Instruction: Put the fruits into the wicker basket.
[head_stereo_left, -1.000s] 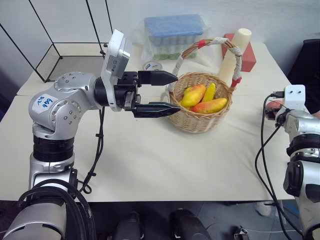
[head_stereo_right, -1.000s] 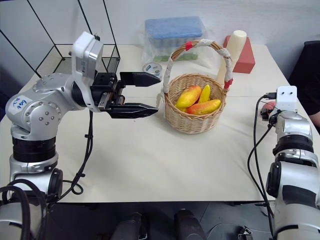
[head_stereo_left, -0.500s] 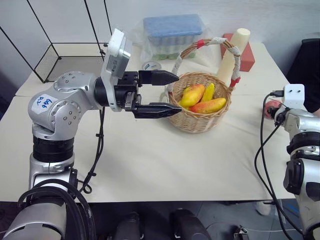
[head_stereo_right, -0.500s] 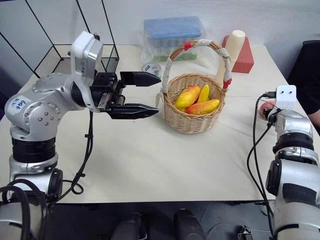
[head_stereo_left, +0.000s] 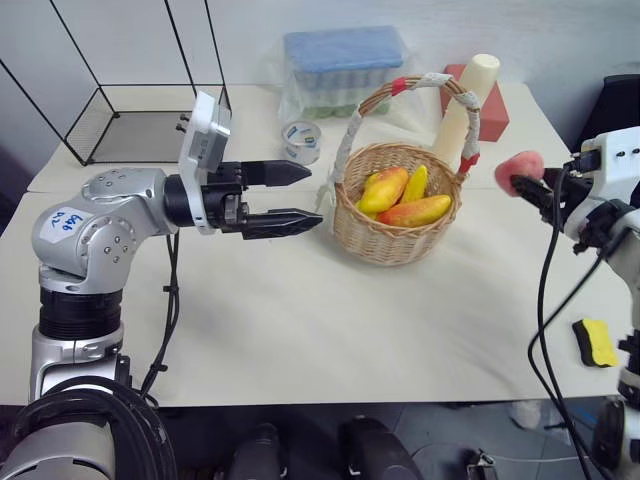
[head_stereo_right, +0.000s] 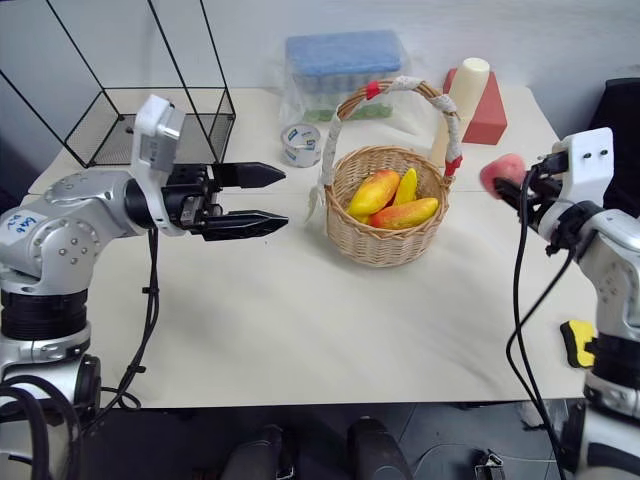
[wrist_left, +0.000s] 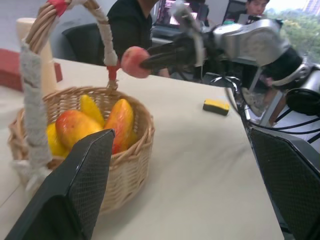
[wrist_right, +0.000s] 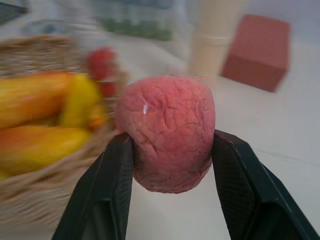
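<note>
**Peach in transit; basket part-filled**

Item 1: pink peach (wrist_right: 167, 132). Clamped between both fingers of the right end effector (head_stereo_left: 527, 185), raised above the bench near its right edge, clear of the surface and apart from the basket. Round; no long axis to speak of.

Item 2: wicker basket (head_stereo_left: 400, 235). Stands upright toward the far middle of the bench (head_stereo_left: 330, 330). Its arched handle (head_stereo_left: 352, 140), wrapped in white cloth and red tape, spans roughly left to right across the mouth.

Item 3: two mangoes (head_stereo_left: 388, 190) and a yellow banana-like piece (head_stereo_left: 417, 184), all lying inside the basket. The nearer mango's long axis runs roughly left to right; the other mango and the yellow piece lean steeper, pointing toward the far rim.

Item 4: left end effector (head_stereo_left: 300, 197). Fingers spread wide, nothing between them, held level just beside the basket's left side, pointing at it.

Item 5: yellow-and-black sponge (head_stereo_left: 595, 341), near the right edge. Not a fruit.

Risks, as judged: the handle's right foot stands between peach and basket mouth, so a low approach could strike it and tip or shove the basket. Releasing early would drop the peach onto the bench, where it may roll off the right edge.
</note>
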